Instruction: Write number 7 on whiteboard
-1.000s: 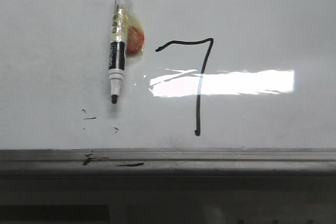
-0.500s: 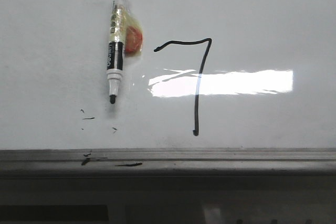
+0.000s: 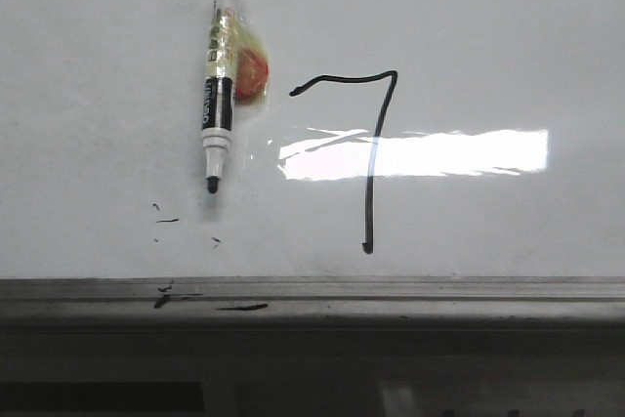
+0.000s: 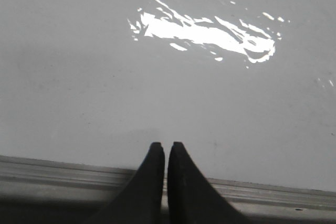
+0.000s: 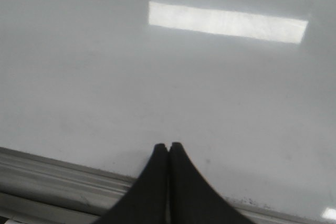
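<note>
Left gripper: dark fingers pressed together, tips nearly touching, nothing between them. Right gripper: fingers likewise closed tip to tip, empty.

Whiteboard looks smooth, glossy, w/ bright glare. Ledge along its near edge looks like dull grey metal. Marker: plastic barrel, glossy clear tape round the middle.
</note>
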Controlling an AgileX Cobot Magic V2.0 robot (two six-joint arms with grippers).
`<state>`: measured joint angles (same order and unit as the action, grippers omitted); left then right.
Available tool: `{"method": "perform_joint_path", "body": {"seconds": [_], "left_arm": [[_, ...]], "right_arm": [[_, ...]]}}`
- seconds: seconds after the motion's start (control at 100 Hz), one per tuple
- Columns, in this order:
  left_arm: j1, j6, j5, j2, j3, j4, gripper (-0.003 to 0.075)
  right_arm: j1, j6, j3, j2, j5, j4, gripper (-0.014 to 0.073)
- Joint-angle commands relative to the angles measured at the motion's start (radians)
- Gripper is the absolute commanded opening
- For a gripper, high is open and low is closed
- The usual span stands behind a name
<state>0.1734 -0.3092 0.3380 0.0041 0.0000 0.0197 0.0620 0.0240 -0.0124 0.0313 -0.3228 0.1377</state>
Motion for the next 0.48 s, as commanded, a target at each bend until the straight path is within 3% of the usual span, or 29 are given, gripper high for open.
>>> {"method": "perform_joint_path", "body": {"seconds": [0.0, 0.47], "left_arm": [[-0.003, -0.001, -0.045, 0.01, 0.023, -0.009, -0.002], [-0.003, -0.001, -0.045, 0.01, 0.023, -0.009, -0.002]], "right_arm": [[-0.006, -0.001, -0.014, -0.007, 0.028, 0.03, -0.0064], [-0.008, -0.001, -0.014, -0.058, 0.024, 0.036, -0.0064]]}}
